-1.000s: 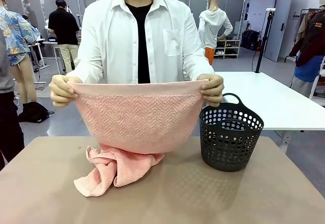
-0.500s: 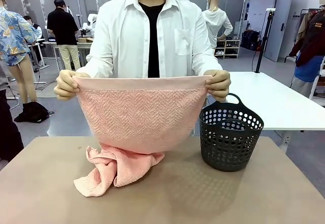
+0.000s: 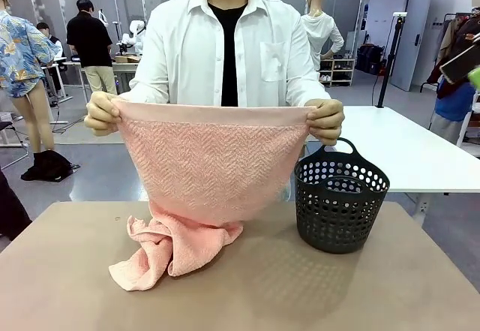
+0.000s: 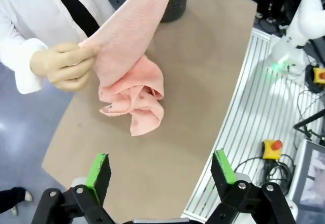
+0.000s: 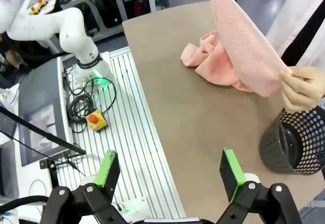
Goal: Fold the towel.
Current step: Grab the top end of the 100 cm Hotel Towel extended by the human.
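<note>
Left jaws are hanging wide open high over the beige tabletop (image 3: 315,293), green pads (image 4: 99,170) gripping nothing, well apart from the cloth. A person at the far side is pinching one top corner of the large salmon-pink herringbone terry towel (image 3: 210,158) in one hand (image 3: 103,113) and the opposite corner in the other hand (image 3: 326,119), stretching that edge taut at chest height. The upper part is hanging as a flat sheet. The lower end is lying crumpled on the tabletop, left of the dark perforated plastic basket (image 3: 341,203), not touching it. Right jaws are gaping wide too, empty, well back from the towel. Folding looks barely begun: no crease is showing yet, and the heap is still needing to be lifted clear and the halves brought together.
</note>
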You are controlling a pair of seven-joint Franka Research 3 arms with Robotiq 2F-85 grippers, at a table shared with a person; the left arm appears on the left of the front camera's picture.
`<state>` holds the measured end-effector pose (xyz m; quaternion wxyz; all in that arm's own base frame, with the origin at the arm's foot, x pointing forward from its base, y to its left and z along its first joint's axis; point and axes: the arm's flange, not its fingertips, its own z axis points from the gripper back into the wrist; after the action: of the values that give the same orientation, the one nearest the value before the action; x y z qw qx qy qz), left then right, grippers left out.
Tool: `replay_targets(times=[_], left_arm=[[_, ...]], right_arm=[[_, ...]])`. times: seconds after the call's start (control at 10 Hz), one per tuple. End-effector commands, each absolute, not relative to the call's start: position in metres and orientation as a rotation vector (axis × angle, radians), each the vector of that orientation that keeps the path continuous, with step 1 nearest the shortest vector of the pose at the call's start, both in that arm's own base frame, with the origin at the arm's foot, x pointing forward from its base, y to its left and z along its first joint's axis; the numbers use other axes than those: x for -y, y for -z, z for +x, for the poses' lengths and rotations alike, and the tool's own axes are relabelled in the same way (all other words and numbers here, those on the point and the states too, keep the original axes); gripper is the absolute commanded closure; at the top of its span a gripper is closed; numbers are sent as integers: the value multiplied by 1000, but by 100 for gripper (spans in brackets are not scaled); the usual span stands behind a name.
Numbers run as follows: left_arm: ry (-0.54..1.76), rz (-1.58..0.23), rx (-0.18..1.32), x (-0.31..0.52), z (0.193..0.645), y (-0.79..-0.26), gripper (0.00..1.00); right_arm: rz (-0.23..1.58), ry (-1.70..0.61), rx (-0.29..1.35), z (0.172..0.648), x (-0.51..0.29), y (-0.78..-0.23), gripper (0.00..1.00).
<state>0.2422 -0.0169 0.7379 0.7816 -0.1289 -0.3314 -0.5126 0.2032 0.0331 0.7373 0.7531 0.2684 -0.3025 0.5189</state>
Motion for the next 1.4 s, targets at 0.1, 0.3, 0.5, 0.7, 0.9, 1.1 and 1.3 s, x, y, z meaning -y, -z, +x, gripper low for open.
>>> replay_targets(times=[0.1, 0.3, 0.5, 0.7, 0.9, 1.1, 1.3], left_arm=[[1107, -278, 716, 17, 242, -738, 0], [1107, -278, 716, 17, 242, -738, 0], [1121, -300, 717, 15, 244, -735, 0], [1360, -114, 672, 60, 248, -768, 0], [1463, 1, 666, 92, 255, -788, 0], [1532, 99, 649, 126, 271, -812, 0], [1593, 184, 593, 168, 296, -829, 0]], right_arm=[[586, -1133, 660, 203, -33, -737, 0], [586, -1133, 660, 203, -33, -737, 0], [585, -1160, 664, 206, -33, -736, 0], [355, -1394, 646, 221, -86, -772, 0], [187, -1520, 586, 239, -123, -784, 0], [81, -1612, 582, 255, -157, -805, 0], [9, -1666, 556, 284, -196, -820, 0]])
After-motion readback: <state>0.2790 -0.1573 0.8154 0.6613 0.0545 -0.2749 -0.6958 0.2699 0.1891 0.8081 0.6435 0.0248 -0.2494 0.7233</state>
